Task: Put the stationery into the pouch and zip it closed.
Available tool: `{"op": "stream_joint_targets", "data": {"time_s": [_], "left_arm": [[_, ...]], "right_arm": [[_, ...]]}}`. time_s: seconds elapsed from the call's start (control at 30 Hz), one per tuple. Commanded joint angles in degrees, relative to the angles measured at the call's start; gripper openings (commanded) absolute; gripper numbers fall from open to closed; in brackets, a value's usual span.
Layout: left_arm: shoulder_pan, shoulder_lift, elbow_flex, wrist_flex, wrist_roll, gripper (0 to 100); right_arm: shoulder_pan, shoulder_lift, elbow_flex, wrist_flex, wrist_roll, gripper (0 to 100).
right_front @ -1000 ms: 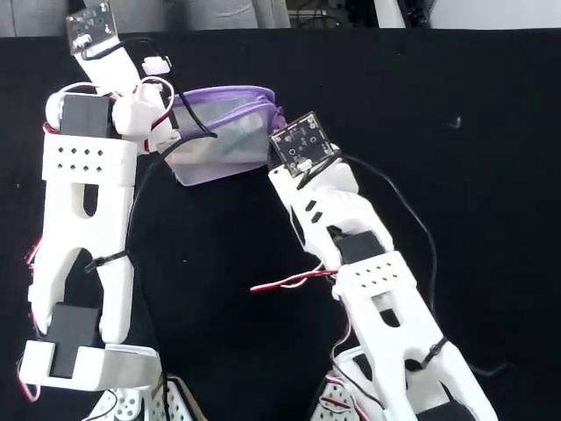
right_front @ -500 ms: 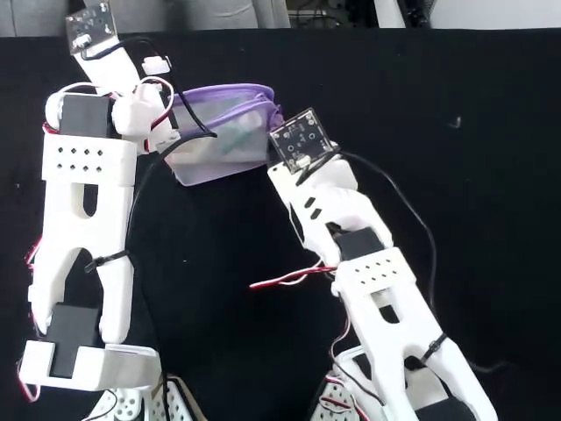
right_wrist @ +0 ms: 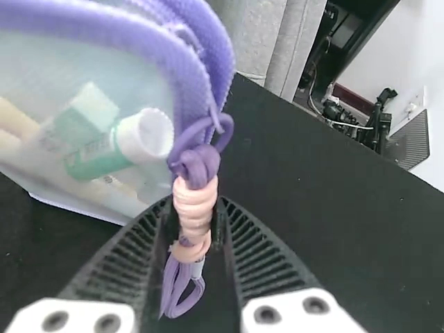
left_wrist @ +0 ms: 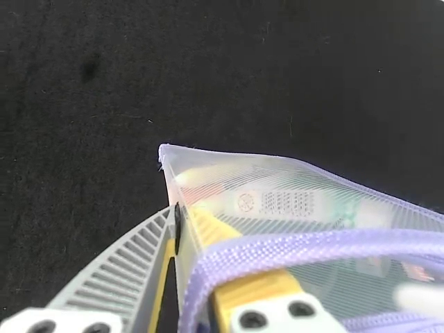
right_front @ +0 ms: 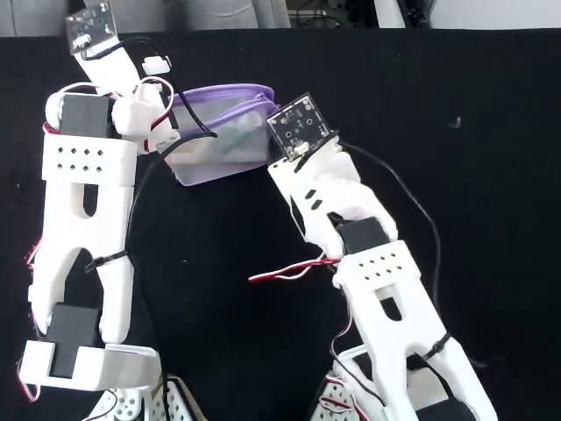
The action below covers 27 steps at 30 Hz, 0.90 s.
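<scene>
Black cloth covers the bench (right_front: 491, 132), where the pouch (right_front: 219, 145), stationery (right_wrist: 104, 142) inside, spans both grippers, the left gripper (left_wrist: 184, 229) clamped on its corner and the right gripper (right_wrist: 192, 215) pinching the zip cord (right_wrist: 194, 173), so zipping looks in hand, needing a steady draw along the zip against that anchor.

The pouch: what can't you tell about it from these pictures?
- How far the zip is closed: in the high view the left arm and the right arm cover the ends of the pouch; in the right wrist view the zip runs off the picture's edge.
- What stationery is inside: the mesh wall blurs it. A green tube shows; the rest are pale shapes.
- The pouch's far end in the left wrist view: cut off by the picture's edge.
</scene>
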Motion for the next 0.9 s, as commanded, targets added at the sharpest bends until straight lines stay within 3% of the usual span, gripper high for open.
{"op": "stream_joint_targets", "data": {"time_s": [0.0, 0.1, 0.3, 0.57, 0.87], "left_arm": [[-1.1, -0.9, -0.6, 0.3, -0.3, 3], [-1.1, -0.9, -0.6, 0.3, -0.4, 6], [-1.1, -0.9, -0.6, 0.3, -0.3, 29], [-6.9, -4.9, -3.6, 0.4, -0.3, 29], [-10.1, -17.0, -6.2, -0.2, 0.2, 29]], "right_arm": [[0.3, -6.0, -4.5, 3.9, 0.2, 1.1], [0.2, -10.9, -6.1, 7.6, 0.2, 1.1], [-0.4, -14.4, -12.0, 14.3, 0.2, 1.1], [-7.7, -14.0, -21.8, 22.4, 7.4, 1.1], [-6.0, -0.6, -37.4, 31.2, 7.3, 1.1]]}}
